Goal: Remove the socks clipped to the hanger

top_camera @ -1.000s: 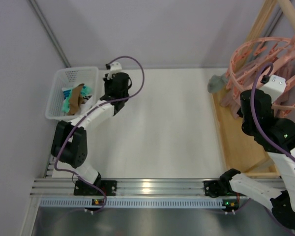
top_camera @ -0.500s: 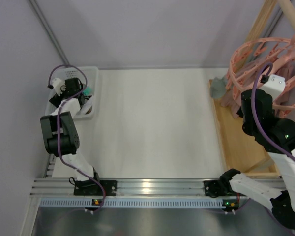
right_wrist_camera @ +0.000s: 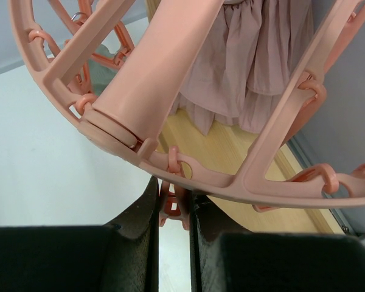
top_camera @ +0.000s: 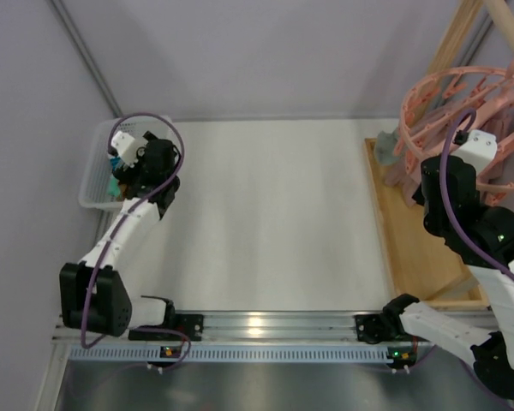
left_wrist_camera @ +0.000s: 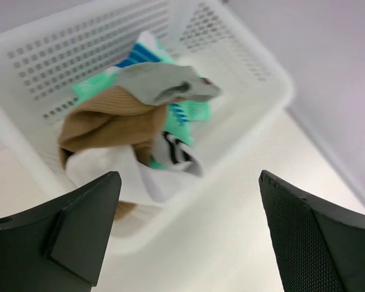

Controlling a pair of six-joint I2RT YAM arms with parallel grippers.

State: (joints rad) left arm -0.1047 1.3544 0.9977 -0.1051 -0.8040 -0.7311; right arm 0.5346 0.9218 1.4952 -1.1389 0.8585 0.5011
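Observation:
Several socks lie heaped in a white basket (left_wrist_camera: 61, 55): a grey sock (left_wrist_camera: 164, 85) on top, a brown one (left_wrist_camera: 109, 121), a mint-green one (left_wrist_camera: 191, 112) and a white one with dark stripes (left_wrist_camera: 176, 149). My left gripper (top_camera: 130, 171) hangs at the basket's right rim, open and empty (left_wrist_camera: 188, 231). The salmon-pink hanger (top_camera: 458, 98) hangs at the far right. My right gripper (right_wrist_camera: 175, 210) is shut on one of its dangling clips (right_wrist_camera: 173, 201) just under the ring (right_wrist_camera: 231, 176). One grey sock (top_camera: 385, 147) hangs at the hanger's left side.
The basket (top_camera: 92, 184) stands at the table's far left, near the wall. A wooden frame with a flat base (top_camera: 415, 248) carries the hanger. Pale pink pleated cloth (right_wrist_camera: 249, 61) hangs behind the ring.
My left gripper has opened. Its arm swung left over the basket, then back to the basket's right rim. The right arm has stayed put.

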